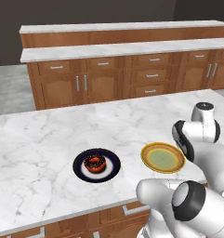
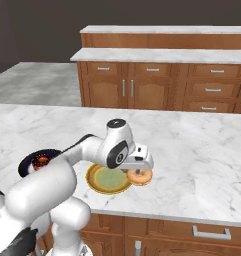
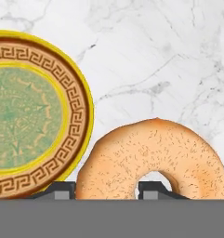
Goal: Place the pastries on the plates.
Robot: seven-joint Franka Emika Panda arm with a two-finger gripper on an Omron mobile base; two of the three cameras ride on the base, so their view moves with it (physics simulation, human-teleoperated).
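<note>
Closest to the hand camera is the pale orange doughnut [image 3: 153, 160], and the two dark fingertips [image 3: 62, 189] stand at its lower edge, one outside the ring and one at the hole. So the fingers are clamped on one side of the ring. In the right base view the gripper [image 2: 138, 172] holds this doughnut [image 2: 140, 176] just beside the right edge of the golden-yellow plate [image 2: 97, 186], not yet over its green centre. I judge it is held by the rim because a ring is easy to pinch through the hole, and it hangs low so the drop onto the plate will be short.

Further left, the chocolate doughnut [image 1: 95, 162] already lies in the middle of the navy plate [image 1: 81, 168], so that half of the task looks done. Both plates rest on the marble counter [image 1: 34, 144], near its front edge and near each other, probably to be in easy reach of the arm.

I count two doughnuts and two plates. Behind the counter, far in the room, stand wooden cabinets [image 1: 104, 81] with drawers.
</note>
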